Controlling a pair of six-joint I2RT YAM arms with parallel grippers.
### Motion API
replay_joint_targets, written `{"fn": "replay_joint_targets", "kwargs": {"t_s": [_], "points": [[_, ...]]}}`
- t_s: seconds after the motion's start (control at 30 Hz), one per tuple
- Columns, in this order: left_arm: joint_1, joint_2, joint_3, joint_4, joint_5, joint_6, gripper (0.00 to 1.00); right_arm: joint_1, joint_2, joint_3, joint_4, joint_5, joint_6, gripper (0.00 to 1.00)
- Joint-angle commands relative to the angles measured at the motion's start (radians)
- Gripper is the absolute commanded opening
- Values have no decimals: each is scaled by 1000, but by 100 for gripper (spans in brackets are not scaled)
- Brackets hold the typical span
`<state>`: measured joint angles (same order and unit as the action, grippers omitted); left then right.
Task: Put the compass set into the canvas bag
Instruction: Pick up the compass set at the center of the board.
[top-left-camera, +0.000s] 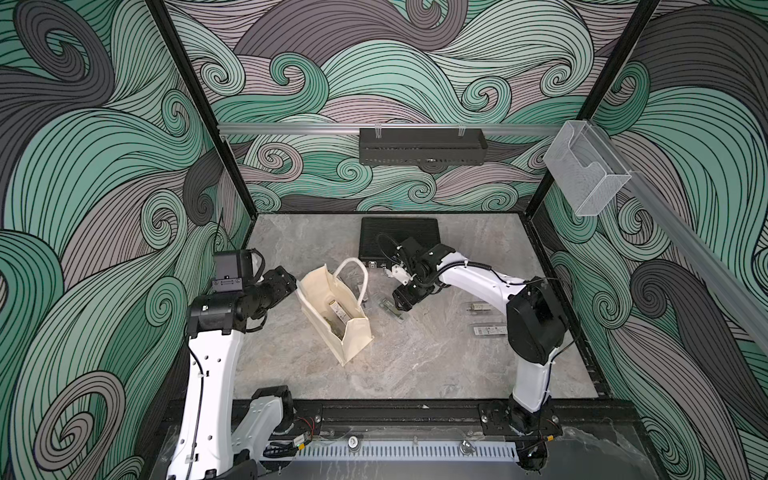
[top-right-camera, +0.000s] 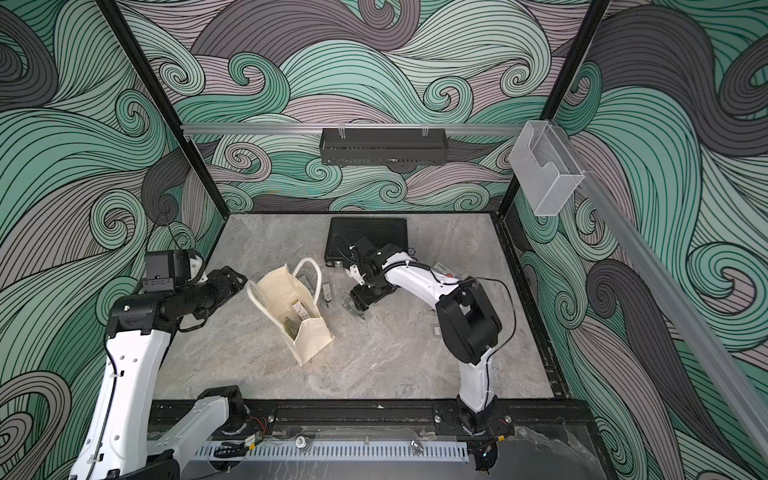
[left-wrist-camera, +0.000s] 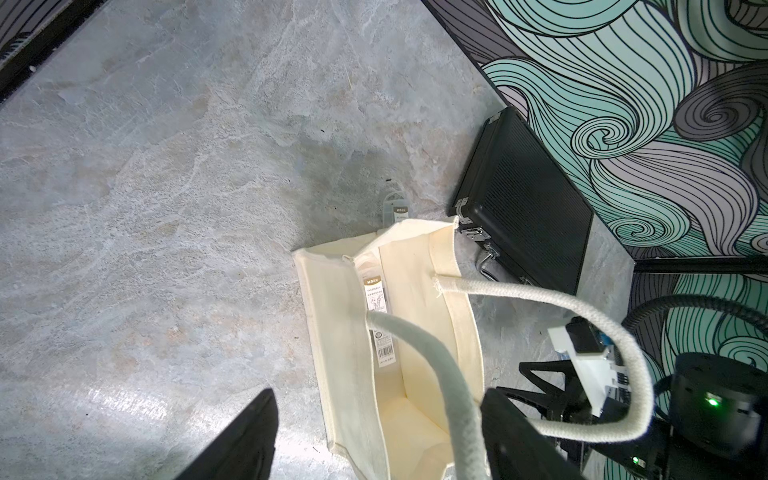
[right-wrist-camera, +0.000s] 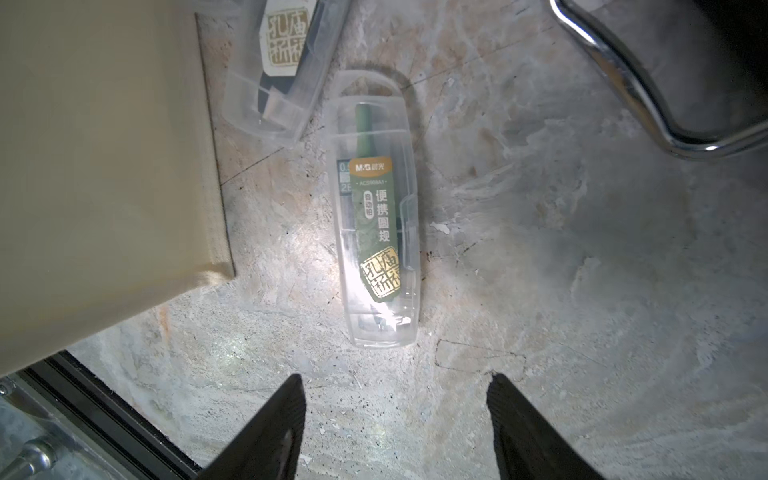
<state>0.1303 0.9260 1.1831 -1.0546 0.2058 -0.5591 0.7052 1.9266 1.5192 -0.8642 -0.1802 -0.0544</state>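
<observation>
Lowering my spread, empty right gripper (right-wrist-camera: 397, 376) onto the clear plastic compass set (right-wrist-camera: 376, 216) lying on the grey stone table (right-wrist-camera: 540, 249) beside the cream canvas bag (top-left-camera: 357, 332), I'd pinch its thin sides, left gripper (left-wrist-camera: 378, 392) spread too.

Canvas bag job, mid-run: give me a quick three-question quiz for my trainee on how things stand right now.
1. True or false: the canvas bag is empty.
2. What lies on the table just ahead of the right gripper? A) a pair of scissors B) a clear compass case C) a stapler
3. What runs between the fingers of the left gripper?

Key:
1. False. A labelled case shows inside it.
2. B. The jaws stand open and hold nothing.
3. One rope handle of the bag. The jaws stand wide around it and do not clamp it.
</observation>
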Motion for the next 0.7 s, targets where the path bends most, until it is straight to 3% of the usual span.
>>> {"fn": "replay_joint_targets", "kwargs": {"t_s": [0.0, 0.33, 0.67], "points": [[8, 2, 37, -21, -13, -3, 78, 11, 38, 47, -5, -46, -59, 70], [7, -16, 23, -30, -23, 2, 78, 21, 165, 116, -62, -16, 27, 71], [9, -24, 13, -28, -35, 9, 78, 59, 264, 193, -120, 34, 23, 77]]}}
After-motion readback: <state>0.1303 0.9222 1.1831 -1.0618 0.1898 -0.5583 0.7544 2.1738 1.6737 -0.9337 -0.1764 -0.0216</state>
